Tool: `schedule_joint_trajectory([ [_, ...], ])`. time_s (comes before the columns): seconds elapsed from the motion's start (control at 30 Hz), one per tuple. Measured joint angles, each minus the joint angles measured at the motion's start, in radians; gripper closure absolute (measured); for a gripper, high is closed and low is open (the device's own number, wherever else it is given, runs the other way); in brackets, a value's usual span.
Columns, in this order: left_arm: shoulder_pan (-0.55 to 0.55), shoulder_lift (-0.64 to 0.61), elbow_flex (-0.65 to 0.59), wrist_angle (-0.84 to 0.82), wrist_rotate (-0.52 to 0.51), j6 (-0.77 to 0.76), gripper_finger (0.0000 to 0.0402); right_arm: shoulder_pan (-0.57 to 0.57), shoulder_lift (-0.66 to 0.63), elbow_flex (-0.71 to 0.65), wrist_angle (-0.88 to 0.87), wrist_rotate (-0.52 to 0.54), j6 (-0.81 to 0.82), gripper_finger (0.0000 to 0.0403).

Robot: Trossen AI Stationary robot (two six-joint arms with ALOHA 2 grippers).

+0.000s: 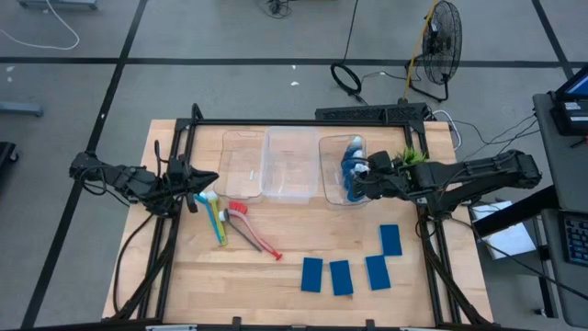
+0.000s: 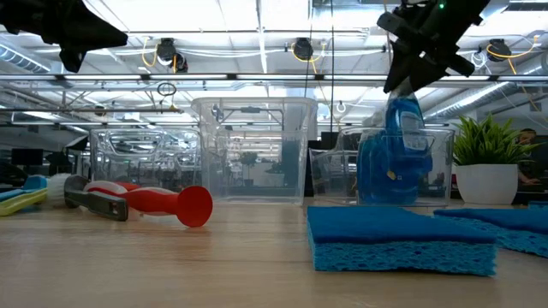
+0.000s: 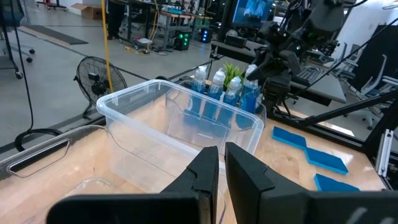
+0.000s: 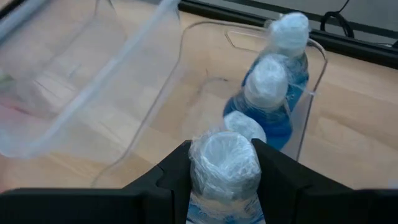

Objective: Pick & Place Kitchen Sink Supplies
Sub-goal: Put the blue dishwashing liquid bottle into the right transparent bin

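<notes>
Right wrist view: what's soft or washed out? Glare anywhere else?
Right wrist view: the held bottle's cap is sharp, while the bin wall smears into a pale blur. Low view: ceiling lights blow out behind the clear bins, and the near sponge looks soft.

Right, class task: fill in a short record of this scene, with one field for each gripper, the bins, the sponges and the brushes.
right gripper: shut on a bottle's cap, over the right bin
left gripper: shut, holding nothing, above the brushes
bins: three clear, in a row; three other bottles stand in the right one
sponges: four, flat on table
brushes: lying beside left bin
</notes>
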Motion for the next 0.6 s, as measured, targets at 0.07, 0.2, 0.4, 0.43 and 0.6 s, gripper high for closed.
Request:
schedule_joint_trajectory([
  [0.07,0.000,0.000,0.000,0.000,0.000,0.000,0.0369,0.000,0.000,-0.022,0.016,0.001,-0.009,0.0272],
  [0.2,0.000,0.000,0.000,0.000,0.000,0.000,0.0369,0.000,0.000,-0.055,0.046,0.016,-0.016,0.0272],
  [0.4,0.000,0.000,0.000,0.000,0.000,-0.001,0.0369,0.000,0.000,-0.099,0.088,0.045,-0.019,0.0272],
  [0.43,0.000,0.000,0.000,0.000,0.000,-0.001,0.0369,0.000,0.000,-0.105,0.094,0.046,-0.019,0.0272],
  [0.6,0.000,0.000,0.000,0.000,0.000,-0.002,0.0369,0.000,0.000,-0.124,0.108,0.051,-0.017,0.0272],
])
